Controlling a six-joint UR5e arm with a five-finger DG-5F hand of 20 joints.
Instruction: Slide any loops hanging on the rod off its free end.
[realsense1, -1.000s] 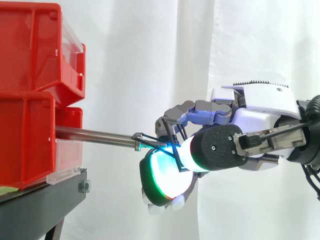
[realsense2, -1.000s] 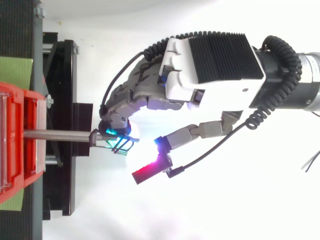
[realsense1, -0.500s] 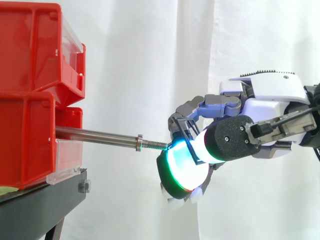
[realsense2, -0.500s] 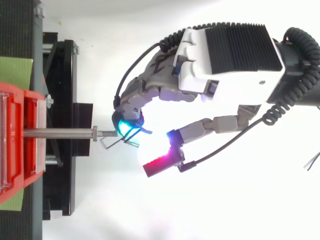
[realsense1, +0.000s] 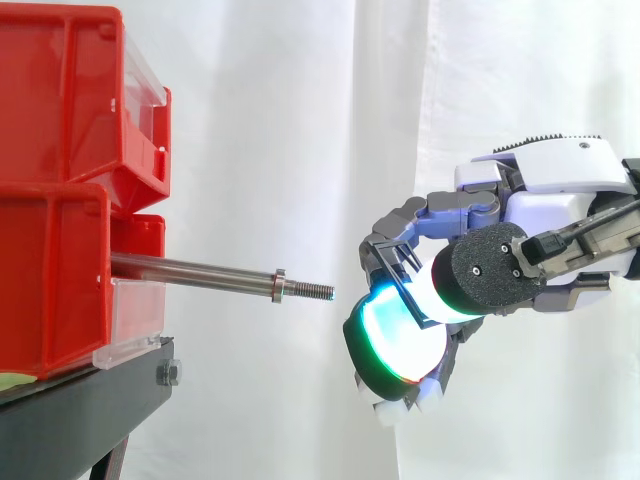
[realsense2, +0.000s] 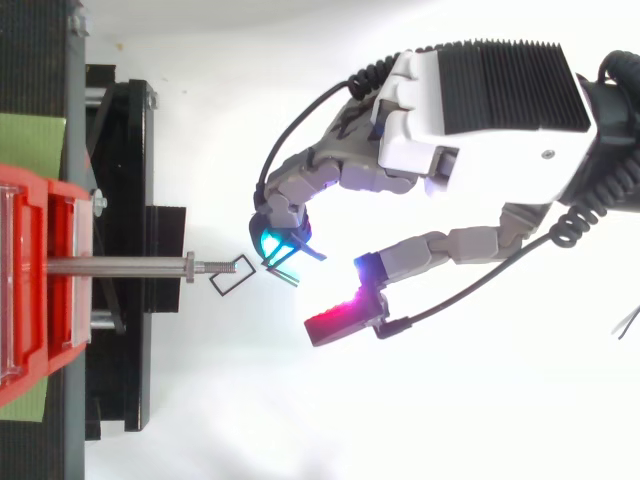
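Okay, quick status from my remote seat. Judging by both cameras, the job looks basically done. The rod (realsense1: 200, 271) sticks out of the red bins (realsense1: 60, 200) on the black stand (realsense1: 90, 400), and I see nothing hanging on it. It's bare steel from the bin wall to the nut (realsense1: 279, 286) and along the threaded free end (realsense1: 313, 291).

The hand (realsense1: 545, 195) sits off to the right of the rod tip, clear of it with open air between. Its fingers are curled, and the wire loops (realsense1: 404, 294) are hooked on the curled finger with the cyan pad (realsense2: 268, 241), so I'd call that a grasp on the loops, not a released hand.

One odd bit: the top view shows a stray loop (realsense2: 232, 277), a small black rectangle just past the rod's tip and apart from the fingers. I can't tell whether it's in mid-air or lying somewhere below. It isn't on the rod, as far as I can make out.

So what's left, in my judgement, is just backing away or dropping what the hand holds.
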